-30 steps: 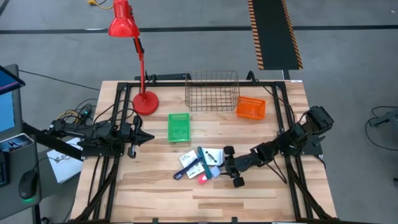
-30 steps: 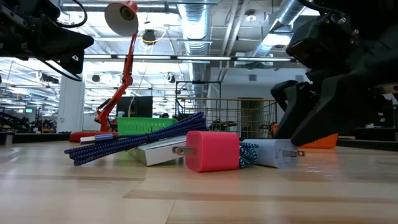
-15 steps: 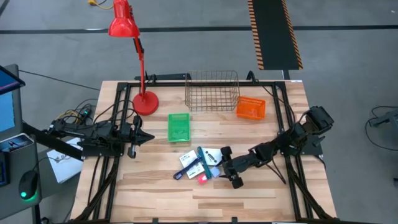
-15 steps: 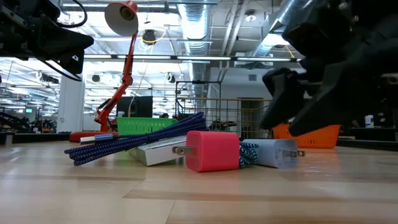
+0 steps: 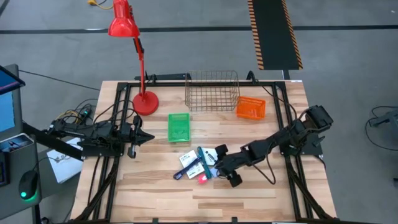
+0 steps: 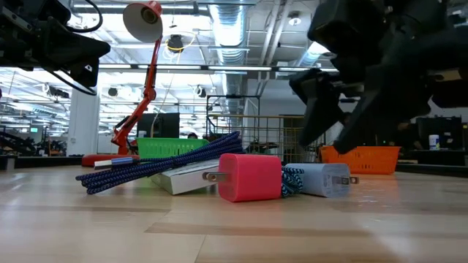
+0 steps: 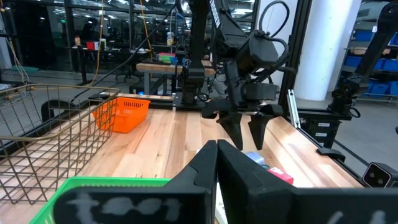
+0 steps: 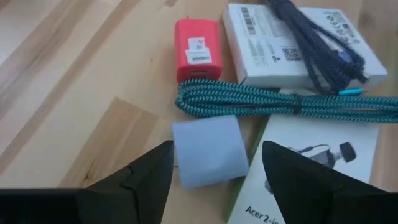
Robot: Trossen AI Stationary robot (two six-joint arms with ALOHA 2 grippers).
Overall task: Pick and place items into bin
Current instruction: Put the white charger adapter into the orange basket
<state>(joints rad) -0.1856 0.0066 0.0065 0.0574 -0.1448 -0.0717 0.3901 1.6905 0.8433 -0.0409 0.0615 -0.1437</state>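
The items lie in a pile at the table's middle: white printed boxes, a dark blue braided cable, a teal braided cable, a pink-red charger and a pale blue charger. The cables lie across the white boxes. My right gripper hovers open at the pile's right side. In its wrist view its fingers stand on either side of the pale blue charger without touching it. My left gripper waits shut at the table's left, beside the green bin.
A wire basket and a small orange bin stand along the far edge, with the green bin in front of them. A red desk lamp stands at the far left. Bare wood lies near the front edge.
My right gripper has moved toward the table's left, closing on the pile from its right side, and now stands over the pale blue charger. Its fingers have stayed open. The items have not moved.
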